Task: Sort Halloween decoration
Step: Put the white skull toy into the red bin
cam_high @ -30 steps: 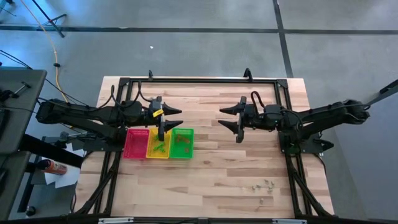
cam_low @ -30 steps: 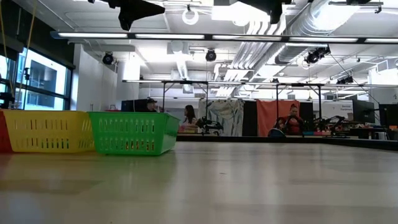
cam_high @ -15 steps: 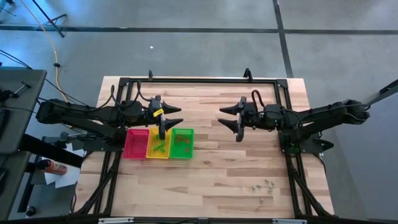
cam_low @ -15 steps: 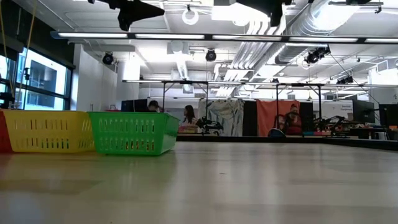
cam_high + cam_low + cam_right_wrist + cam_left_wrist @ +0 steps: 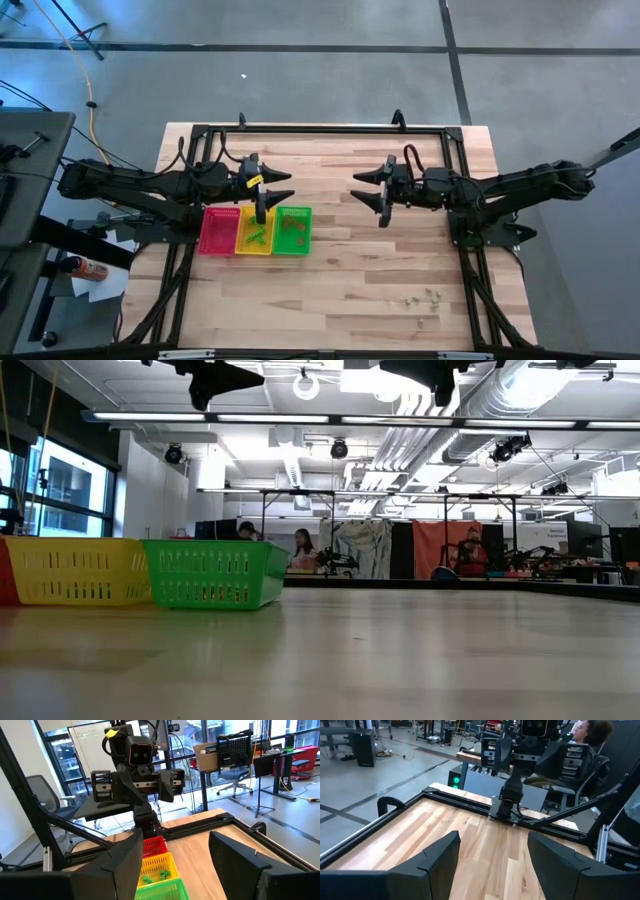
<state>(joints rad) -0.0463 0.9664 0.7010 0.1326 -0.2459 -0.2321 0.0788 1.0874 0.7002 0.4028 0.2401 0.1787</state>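
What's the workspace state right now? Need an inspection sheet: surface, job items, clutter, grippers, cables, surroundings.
Surface: wooden table inside a black frame, mostly bare.
Job's things: small cluster of trinkets loose near the table's front right corner; a few green pieces already in the yellow tray and brownish ones in the green tray; nothing made out in the red tray.
Clutter: nothing seen on the table.
Grippers: left gripper above the trays, fingers open, empty; right gripper mid-table, fingers open, empty. Both off the surface.
Cables: yellow cable on the floor beyond the table's left side.
Surroundings: people seated at benches in the room behind.
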